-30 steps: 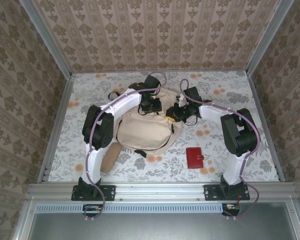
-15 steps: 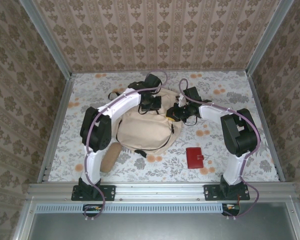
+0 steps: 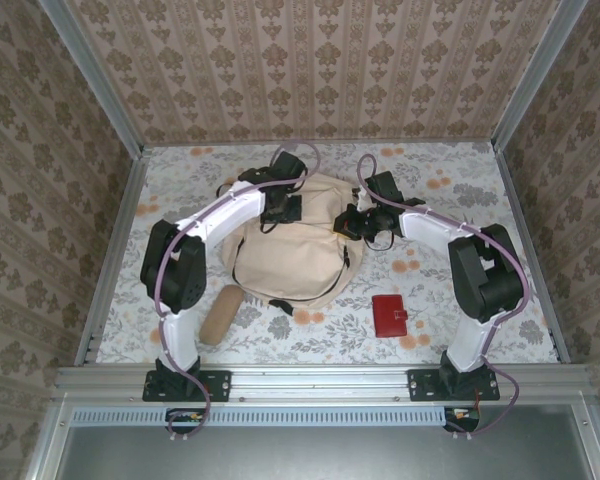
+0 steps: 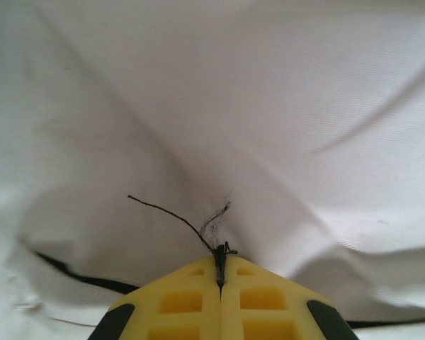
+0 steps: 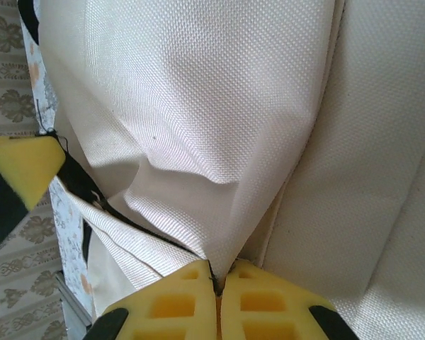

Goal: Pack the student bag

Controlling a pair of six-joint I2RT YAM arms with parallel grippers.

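Note:
The student bag (image 3: pixel 290 262), cream fabric with black straps, lies in the middle of the table. My left gripper (image 3: pixel 280 207) is over its far left top. In the left wrist view its yellow fingers (image 4: pixel 191 301) are shut on a thin black cord (image 4: pixel 220 253) with frayed threads, against the bag's fabric (image 4: pixel 269 106). My right gripper (image 3: pixel 351 222) is at the bag's far right edge. Seen from the right wrist, that gripper (image 5: pixel 217 275) is shut on a pinched fold of the bag's cloth (image 5: pixel 198 106).
A tan cylindrical pouch (image 3: pixel 220 315) lies at the near left beside the left arm. A red wallet (image 3: pixel 389 315) lies at the near right. A black strap (image 3: pixel 227 188) sticks out behind the bag. Patterned walls close in the table.
The left gripper has shifted left and slightly farther along the bag's top, and its elbow has swung outward to the left. The right gripper has stayed at the bag's right edge.

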